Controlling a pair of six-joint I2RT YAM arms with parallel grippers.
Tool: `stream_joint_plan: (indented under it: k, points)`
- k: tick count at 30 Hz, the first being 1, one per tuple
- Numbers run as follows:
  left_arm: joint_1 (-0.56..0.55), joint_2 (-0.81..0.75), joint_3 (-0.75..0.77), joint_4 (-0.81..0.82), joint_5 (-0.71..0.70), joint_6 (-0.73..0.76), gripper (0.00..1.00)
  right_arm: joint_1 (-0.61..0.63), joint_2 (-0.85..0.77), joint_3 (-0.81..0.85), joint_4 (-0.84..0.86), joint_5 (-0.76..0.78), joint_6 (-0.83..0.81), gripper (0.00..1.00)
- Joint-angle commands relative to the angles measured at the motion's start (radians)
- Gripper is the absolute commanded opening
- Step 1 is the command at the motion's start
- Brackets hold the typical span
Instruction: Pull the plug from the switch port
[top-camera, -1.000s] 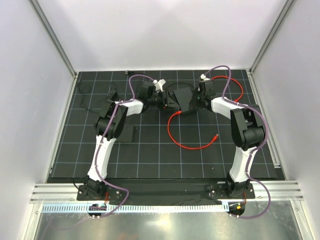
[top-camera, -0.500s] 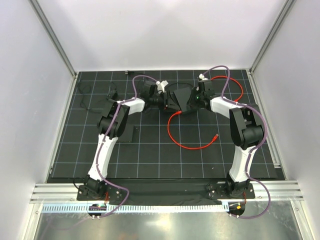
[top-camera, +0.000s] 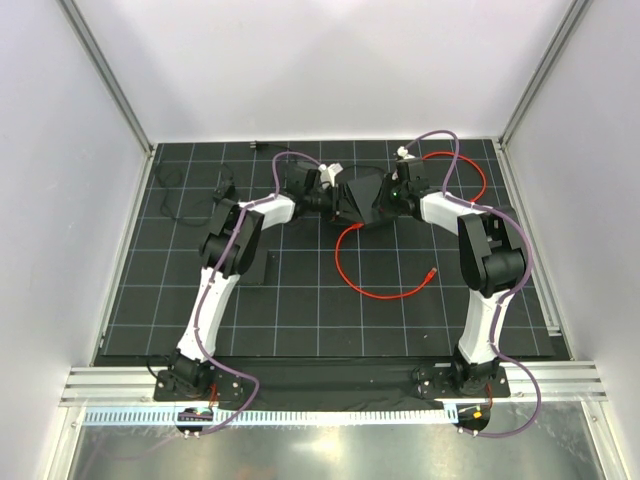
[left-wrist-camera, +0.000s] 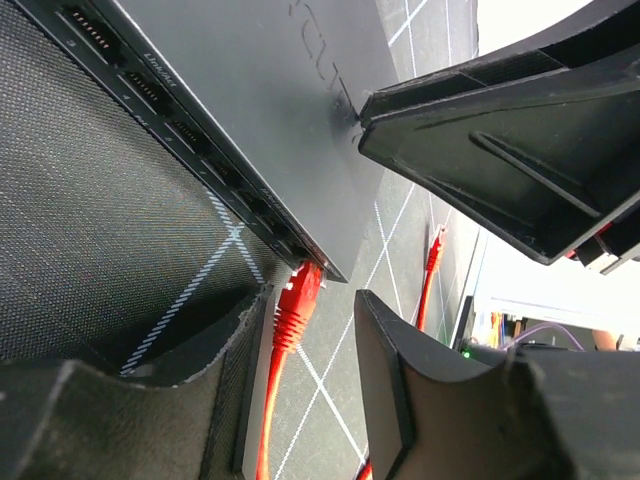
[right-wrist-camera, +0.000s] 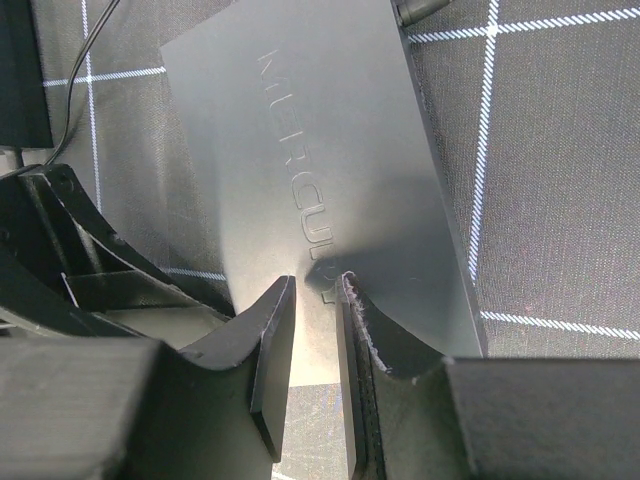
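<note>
1. The plug (left-wrist-camera: 298, 296), red, was seated in the end port of the switch (right-wrist-camera: 300, 150), at the corner of the port row (left-wrist-camera: 150, 95).
2. The other ports in view on that row held nothing.
3. The red cable (top-camera: 385, 293) ran from the plug down onto the mat (top-camera: 300, 310), curved in a wide loop, and ended in a free connector (top-camera: 432, 272) lying on the mat near the right arm.
4. The switch was at the far middle of the mat, between the two wrists. In the overhead view it lay flat, turned at an angle.
5. The left gripper (left-wrist-camera: 335, 205) was at the plug corner of the switch with its jaws parted.
   - One finger (left-wrist-camera: 500, 150) stood on one side of the plug.
   - The other finger (left-wrist-camera: 400, 390) stood on the other side of the plug.
   - A gap showed on both sides of the plug, so no grip on it was seen.
6. The right gripper (right-wrist-camera: 317, 285) was resting on the top face of the switch, with its two fingertips beside the embossed lettering.
7. A thin black wire (top-camera: 180, 200) lay on the left side of the mat, well apart from the switch.
</note>
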Motion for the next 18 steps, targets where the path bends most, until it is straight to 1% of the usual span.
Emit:
stream_joint_plan:
  k: [1,6,11,16,18]
  points:
    - [-0.013,0.015,0.015,-0.052,-0.023,0.002,0.41,-0.005,0.014,0.023,-0.002,-0.008,0.002,0.30]
    - [-0.019,0.034,0.021,-0.025,-0.045,-0.066,0.37,-0.004,0.016,0.023,-0.003,-0.009,0.001,0.31]
    - [-0.021,0.049,0.032,-0.034,-0.066,-0.087,0.35,-0.004,0.016,0.025,-0.008,-0.003,-0.001,0.30]
    - [-0.022,0.000,0.005,-0.081,-0.112,-0.027,0.44,-0.004,0.025,0.031,-0.014,-0.005,0.001,0.30]
    - [-0.021,-0.005,0.015,-0.126,-0.117,-0.008,0.44,-0.005,0.039,0.039,-0.026,-0.009,0.001,0.30]
